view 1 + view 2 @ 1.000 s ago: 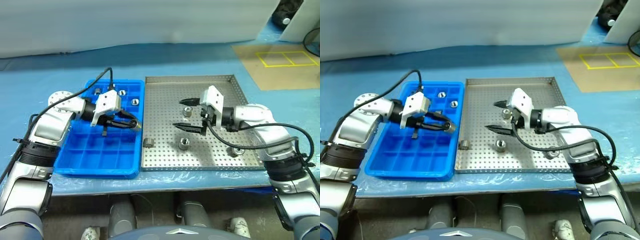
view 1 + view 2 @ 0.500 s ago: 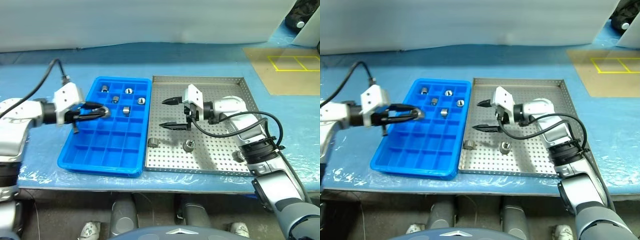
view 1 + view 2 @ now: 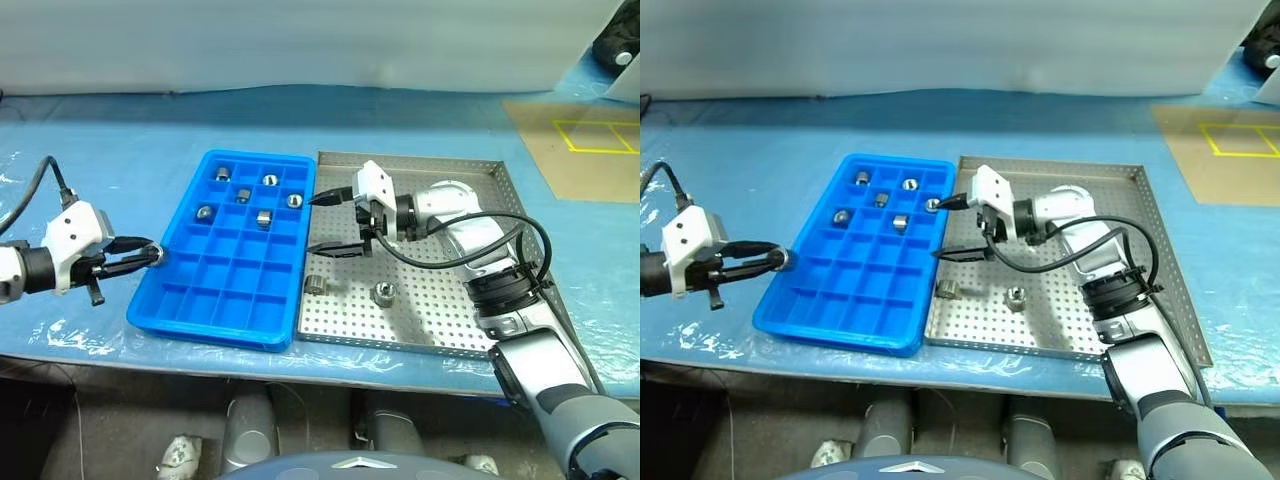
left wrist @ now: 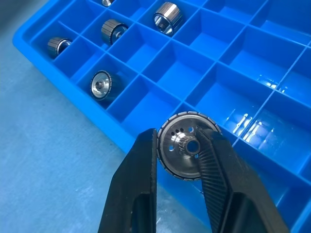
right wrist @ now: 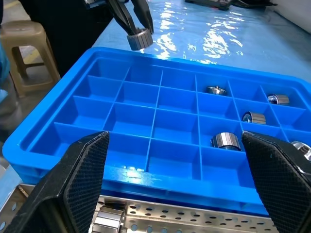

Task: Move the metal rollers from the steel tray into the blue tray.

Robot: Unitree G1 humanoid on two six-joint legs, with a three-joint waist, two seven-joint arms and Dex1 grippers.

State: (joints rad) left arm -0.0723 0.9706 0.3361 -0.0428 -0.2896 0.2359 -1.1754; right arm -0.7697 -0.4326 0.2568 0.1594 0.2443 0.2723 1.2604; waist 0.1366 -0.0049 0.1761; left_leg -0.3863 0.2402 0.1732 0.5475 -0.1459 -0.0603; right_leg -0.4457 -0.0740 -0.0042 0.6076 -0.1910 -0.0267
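The left gripper [image 4: 180,150] is pinching one roller [image 4: 187,145] just over the left edge of the blue tray [image 3: 190,300]. The right gripper [image 3: 330,222] is spreading its fingers wide, holding nothing, over the left end of the steel tray [image 3: 440,320]. Six metal rollers [image 3: 264,219] are sitting in blue tray squares and two more [image 3: 383,293] are lying in the steel tray.

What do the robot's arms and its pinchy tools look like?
The arms are smooth silver-grey shells with black rings at the joints. Each wrist carries a small white box, and a black cable loops along each arm. The left tool and the right tool each have two thin, black, pointed fingers, with a bumpy textured grip inside.
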